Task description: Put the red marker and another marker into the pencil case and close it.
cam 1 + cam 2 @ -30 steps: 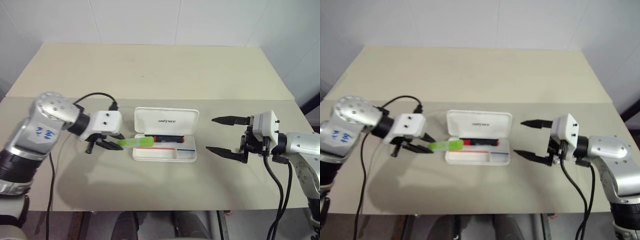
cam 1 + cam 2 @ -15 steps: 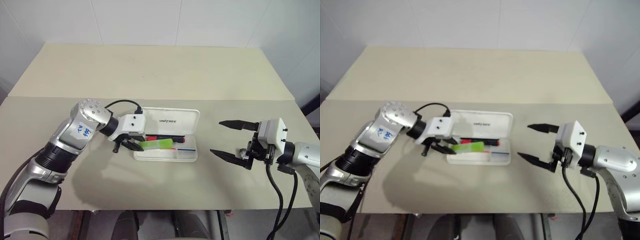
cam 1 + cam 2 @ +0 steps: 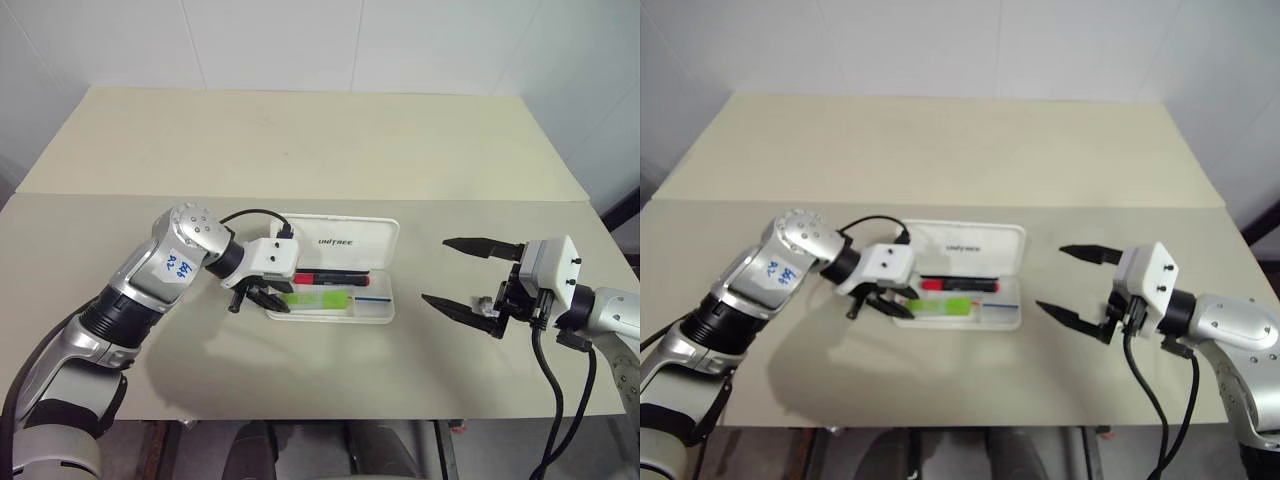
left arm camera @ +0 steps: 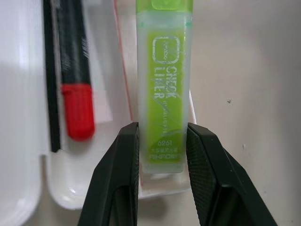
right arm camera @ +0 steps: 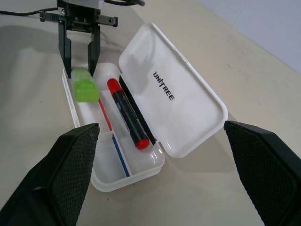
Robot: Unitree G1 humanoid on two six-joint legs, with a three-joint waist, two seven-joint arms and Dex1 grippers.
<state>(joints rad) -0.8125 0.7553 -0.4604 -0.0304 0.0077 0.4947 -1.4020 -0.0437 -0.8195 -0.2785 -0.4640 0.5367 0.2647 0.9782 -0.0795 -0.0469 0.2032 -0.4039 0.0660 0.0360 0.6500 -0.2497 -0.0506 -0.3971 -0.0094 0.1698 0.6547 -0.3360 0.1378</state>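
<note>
My left gripper (image 3: 268, 297) has carried the green marker (image 3: 320, 298) from the case's (image 3: 377, 312) left rim into its base, fingers pinching one end. The red marker (image 3: 327, 277) lies just behind, by the hinge. My right gripper (image 3: 462, 274) hangs wide open, empty, just to the right of the case.

the pencil case (image 3: 375, 243) is white, with dark "unitree" print on its open lid and a thin red-and-blue line along the inside of its base. the red marker (image 3: 330, 276) has a black barrel and bright red ends, while the other marker (image 4: 164, 101) is translucent light green with white lettering. both grippers have black fingers (image 4: 119, 179) on white housings, over a pale beige tabletop (image 3: 300, 140).
</note>
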